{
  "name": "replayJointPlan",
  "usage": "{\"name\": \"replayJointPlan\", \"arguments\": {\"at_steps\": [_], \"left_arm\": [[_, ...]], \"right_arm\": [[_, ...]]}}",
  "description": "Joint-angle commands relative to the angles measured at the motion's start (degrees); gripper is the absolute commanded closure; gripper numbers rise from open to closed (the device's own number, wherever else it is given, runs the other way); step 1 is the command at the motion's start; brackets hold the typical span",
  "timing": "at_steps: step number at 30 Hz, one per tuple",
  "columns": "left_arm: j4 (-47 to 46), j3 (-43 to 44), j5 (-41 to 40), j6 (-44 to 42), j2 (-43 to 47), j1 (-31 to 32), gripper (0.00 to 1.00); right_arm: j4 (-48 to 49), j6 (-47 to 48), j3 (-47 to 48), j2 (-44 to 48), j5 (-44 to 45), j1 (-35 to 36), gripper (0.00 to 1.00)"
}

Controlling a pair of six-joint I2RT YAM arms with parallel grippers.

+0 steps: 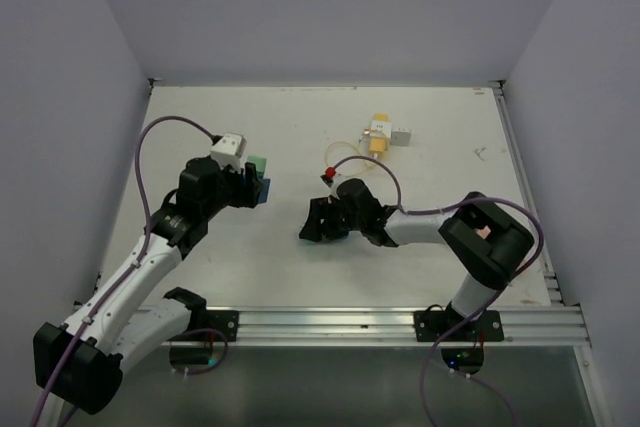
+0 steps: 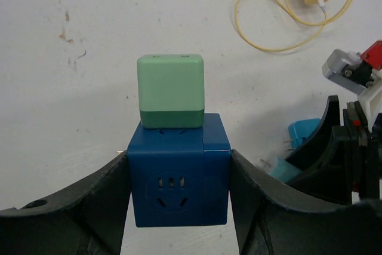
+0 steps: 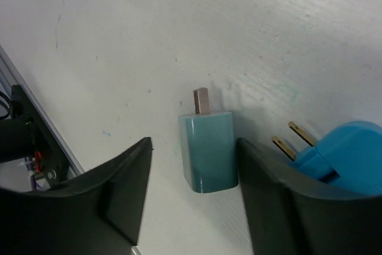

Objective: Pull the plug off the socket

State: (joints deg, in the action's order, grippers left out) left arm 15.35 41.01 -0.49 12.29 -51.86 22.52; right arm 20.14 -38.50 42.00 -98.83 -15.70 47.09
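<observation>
**Left gripper clamps the socket, green plug seated on it**

Left gripper (image 2: 179,165) pinches the dark blue plastic cube socket (image 2: 179,192) between its two black fingers (image 2: 89,207), one pressed against each side face. The pale green square plug (image 2: 171,91) sits flush against the socket's far face, over the left half of the white table (image 1: 300,117).

Near the table's middle, the right gripper (image 3: 194,144) is spread wide and grips nothing. A teal rectangular plug (image 3: 208,150) lies on the table between its fingers, prongs pointing away from the camera. A bright blue rounded plug (image 3: 346,147) with two brass prongs lies partly hidden behind the finger on the right of that view.

Farther back, a yellow charger block (image 1: 378,142) lies beside a white adapter (image 1: 401,134), with a thin yellow cable (image 2: 262,46) looping near it.
</observation>
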Motion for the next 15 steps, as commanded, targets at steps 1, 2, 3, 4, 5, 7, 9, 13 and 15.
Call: {"name": "replayJointPlan", "arguments": {"at_steps": [1,2,3,4,5,7,9,13,15], "left_arm": [[-6.3,-0.23,3.39,-2.45,2.2,-0.02,1.0],[-6.39,-0.41,3.91,-2.54,2.28,-0.02,1.0],[-6.56,-0.76,4.35,-2.54,2.46,-0.02,1.0],[-6.65,-0.76,4.88,-2.71,2.37,-0.02,1.0],[-6.57,-0.76,6.1,-2.89,2.46,-0.02,1.0],[-6.74,-0.94,7.25,-3.15,2.46,0.06,1.0],[-6.92,-1.2,8.75,-3.59,2.81,0.07,1.0],[-7.53,-1.55,10.68,-3.86,3.25,0.07,1.0],[-7.62,-1.64,11.83,-4.03,3.25,0.07,1.0]], "right_arm": [[-3.52,2.73,-0.07,4.95,4.88,-0.42,0.33],[-4.31,3.16,0.01,6.44,5.42,-0.42,0.29],[-5.89,3.52,0.36,7.32,5.94,-0.51,0.27],[-6.95,4.39,0.8,7.94,6.47,-0.42,0.25],[-7.91,4.83,1.24,9.34,7.43,-0.42,0.24],[-10.89,6.06,2.64,10.66,8.49,-0.51,0.23],[-13.09,6.51,3.61,13.12,9.72,-0.42,0.22],[-16.18,6.43,7.3,16.47,11.04,-0.42,0.21],[-18.37,4.76,10.19,17.26,11.48,-0.51,0.21]]}}
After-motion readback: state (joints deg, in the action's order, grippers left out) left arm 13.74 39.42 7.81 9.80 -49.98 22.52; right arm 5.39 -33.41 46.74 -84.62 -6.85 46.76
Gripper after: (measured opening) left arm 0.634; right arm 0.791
